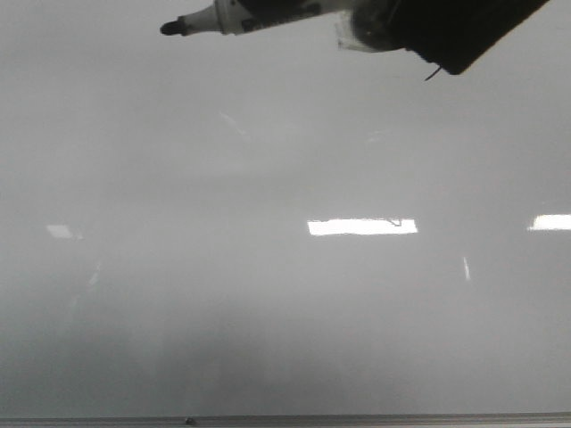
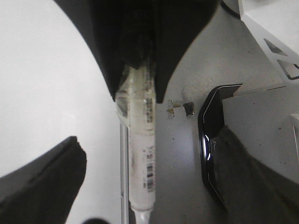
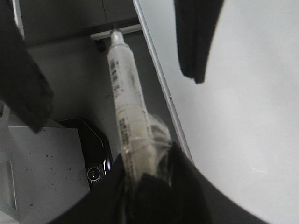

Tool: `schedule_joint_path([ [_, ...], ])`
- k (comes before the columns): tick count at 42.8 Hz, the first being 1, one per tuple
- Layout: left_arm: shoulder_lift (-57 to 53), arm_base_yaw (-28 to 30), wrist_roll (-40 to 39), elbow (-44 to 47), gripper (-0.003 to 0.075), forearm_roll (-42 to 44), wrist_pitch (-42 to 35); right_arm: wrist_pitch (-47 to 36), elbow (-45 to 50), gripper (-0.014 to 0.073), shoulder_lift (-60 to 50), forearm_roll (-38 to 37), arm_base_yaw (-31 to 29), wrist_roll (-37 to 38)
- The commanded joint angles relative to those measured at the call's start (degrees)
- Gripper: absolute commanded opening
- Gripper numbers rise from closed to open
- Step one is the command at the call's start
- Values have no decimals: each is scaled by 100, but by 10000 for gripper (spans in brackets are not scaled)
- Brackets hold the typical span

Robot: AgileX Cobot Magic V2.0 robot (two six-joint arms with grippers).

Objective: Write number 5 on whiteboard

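The whiteboard [image 1: 285, 339] fills the front view, with its metal edge strip [image 1: 357, 418] along the bottom. Only the end of a drawn black stroke shows on it, at the top right. My right gripper [image 1: 379, 31] enters at the top right, shut on a white marker [image 1: 250, 16] wrapped in clear tape. The marker's black tip [image 1: 169, 28] points left, above the board. In the right wrist view the gripper [image 3: 149, 182] holds the marker [image 3: 124, 93] over the board's edge [image 3: 159, 79]. My left gripper [image 2: 149, 186] is open, its fingers [image 2: 46, 186] either side of the marker [image 2: 140, 140], not touching it.
A black camera unit [image 2: 208, 140] sits on the grey table beside the board, also seen in the right wrist view [image 3: 96, 158]. A white box [image 3: 32, 163] stands next to it. Bright light reflections [image 1: 361, 226] lie on the board.
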Motion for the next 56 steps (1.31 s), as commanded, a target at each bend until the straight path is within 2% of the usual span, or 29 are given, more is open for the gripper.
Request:
schedule_joint_path([
  [1,-94,-32,-75,-156,465,-141,-204,-295,-211,-59,-122,299,40,9],
  [11,-66,-32,-75,-156,215,-100,-85,-312,-211,-59,-122,374,40,9],
  [23,-58,-32,-75,-156,-20,-1,-37,-314,-211,-59,-122,492,40,9],
  [26,-58,-32,-75,-156,-20,40,-17,-392,-211,-55,-122,546,40,9],
  [29,-58,-32,-75,-156,-20,53,-17,-471,-211,-8,-122,640,40,9],
  [31,-58,-32,-75,-156,-20,80,-3,-505,-211,66,-122,666,40,9],
  [39,-58,-9,-108,-156,-20,339,23,-571,-211,541,-192,656,2,9],
  [42,-58,50,-108,-156,-20,352,33,-609,-211,649,-323,577,-84,9],
  [46,-69,221,-150,-156,-20,437,57,-605,-211,643,-613,432,-302,39],
  [51,-148,663,-435,-131,-20,436,71,-549,-159,617,-1128,77,-802,426],
  [56,-450,1448,-834,137,-20,443,-350,-680,237,613,-1748,-96,-1363,652],
])
